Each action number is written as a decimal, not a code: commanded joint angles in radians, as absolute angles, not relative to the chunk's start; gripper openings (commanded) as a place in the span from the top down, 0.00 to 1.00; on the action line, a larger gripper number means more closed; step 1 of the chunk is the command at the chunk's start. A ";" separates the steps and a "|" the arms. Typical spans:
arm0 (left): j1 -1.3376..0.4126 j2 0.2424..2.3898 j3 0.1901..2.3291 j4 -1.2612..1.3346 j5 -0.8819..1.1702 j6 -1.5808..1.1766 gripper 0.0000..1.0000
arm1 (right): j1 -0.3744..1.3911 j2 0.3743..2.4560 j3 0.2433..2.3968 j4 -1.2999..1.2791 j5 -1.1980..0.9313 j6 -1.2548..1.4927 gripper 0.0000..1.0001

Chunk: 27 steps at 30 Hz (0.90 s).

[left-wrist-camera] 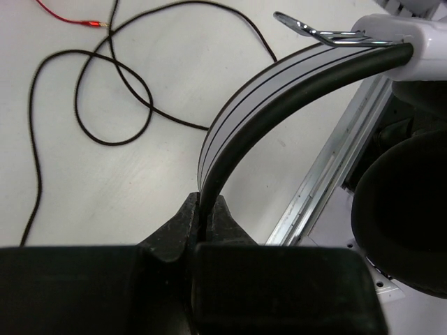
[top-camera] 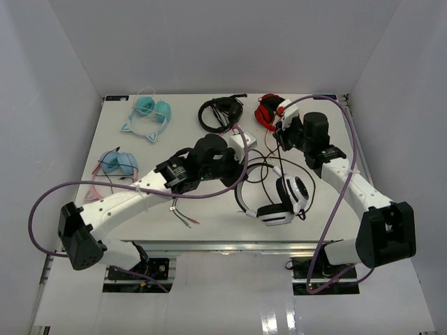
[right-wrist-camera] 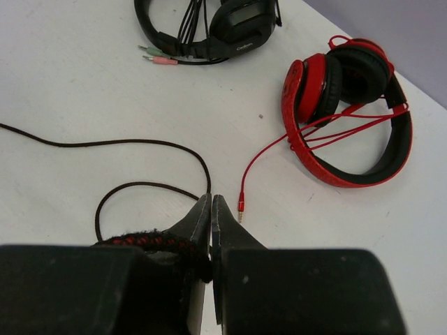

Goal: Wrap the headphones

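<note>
nearest the lens, at the bottom of the overhead view, the left arm reaches from its base diagonally up and to the right over the white worktop. its wrist camera shows the left hand closed tight on the headband of the headphones: the white band with its black inner lining rises from between the fingertips and arches away to the right.

the two white earcups with black pads sit right of centre, near the worktop's front edge, between the two arms. the thin black cable loops loosely over the worktop behind them, and a strand with coloured plugs lies under the left arm.

further right, the right arm stretches toward the back. the right hand has its fingers pressed together, and the cable runs down into the tips – pinched there, as far as the wrist view shows. a fuzzy red-and-black strip lies on its left finger.

along the back, left to right: a teal headset, with a blue-and-pink headset nearer the front on the left – then black headphones and red headphones, whose red cord ends just beside the right hand's fingertips.
</note>
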State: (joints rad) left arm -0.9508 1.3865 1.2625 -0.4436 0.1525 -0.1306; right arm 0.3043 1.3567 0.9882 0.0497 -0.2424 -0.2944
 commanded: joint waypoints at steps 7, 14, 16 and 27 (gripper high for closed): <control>-0.960 1.160 1.312 -0.355 0.043 -0.200 1.00 | 0.263 1.321 0.947 0.132 -0.713 -0.162 0.92; -0.960 1.195 1.426 -0.267 -0.040 -0.311 1.00 | 0.261 1.339 0.944 0.283 -1.080 0.014 0.92; -0.960 1.220 1.460 -0.252 -0.069 -0.331 1.00 | 0.261 1.357 0.943 0.413 -1.136 0.106 0.91; -0.960 1.314 1.647 -0.092 -0.199 -0.422 1.00 | 0.267 1.540 0.928 1.137 -1.208 0.797 0.60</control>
State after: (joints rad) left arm -0.9562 1.3244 1.5798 -0.2724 -0.1351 -0.3416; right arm 0.2653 1.5102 0.9423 0.7132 -1.1658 0.4657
